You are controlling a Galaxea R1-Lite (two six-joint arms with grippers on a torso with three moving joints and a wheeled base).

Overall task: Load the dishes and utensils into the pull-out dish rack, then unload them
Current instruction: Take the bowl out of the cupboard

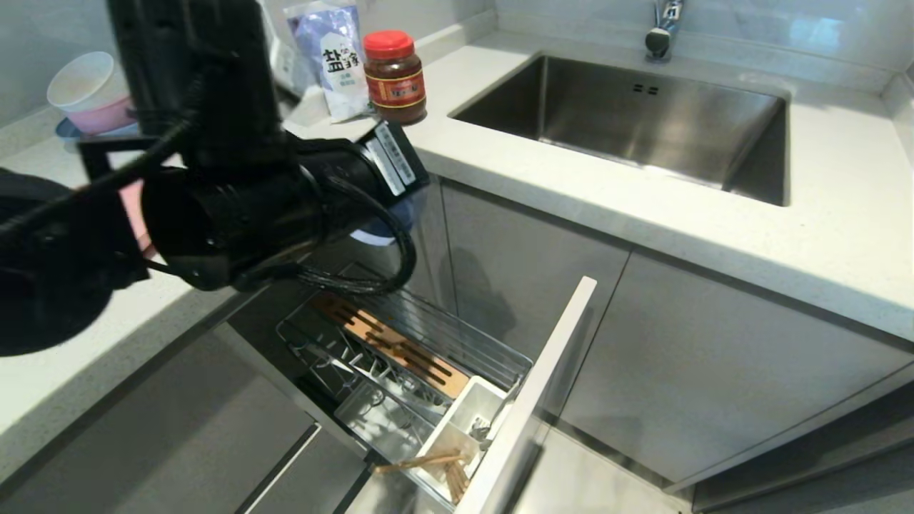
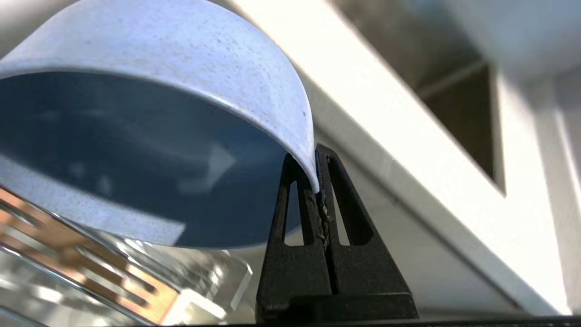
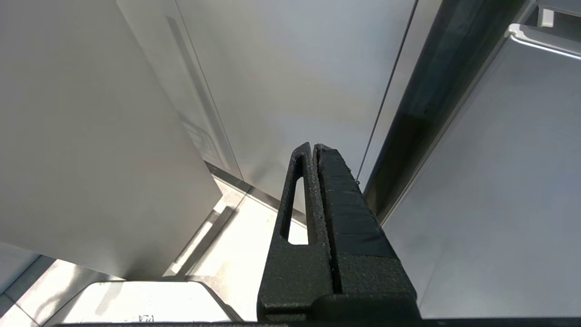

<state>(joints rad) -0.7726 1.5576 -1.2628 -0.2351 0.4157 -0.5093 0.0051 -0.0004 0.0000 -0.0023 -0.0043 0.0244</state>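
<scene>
Your left hand [image 2: 317,181] pinches the blue-grey bowl [image 2: 150,136] by its rim, tipped on edge above the pull-out dish rack [image 1: 400,350], apparently to slot between the prongs; your right hand [image 3: 314,150] hangs closed, empty.

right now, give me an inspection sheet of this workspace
surface: pale speckled counter, steel sink set in it
job's things: blue-grey bowl held by its rim above the pulled-out rack; chopsticks and spoon in the white cup; a pink edge behind the left arm, perhaps the plate
clutter: red-lidded jar, salt bag, stacked bowls at the back of the counter
grippers: left gripper jaws shut on the bowl's rim; right gripper jaws shut, empty, parked low by the cabinet fronts
cables: black cable looped round the left wrist
surroundings: grey cabinet doors, faucet
</scene>
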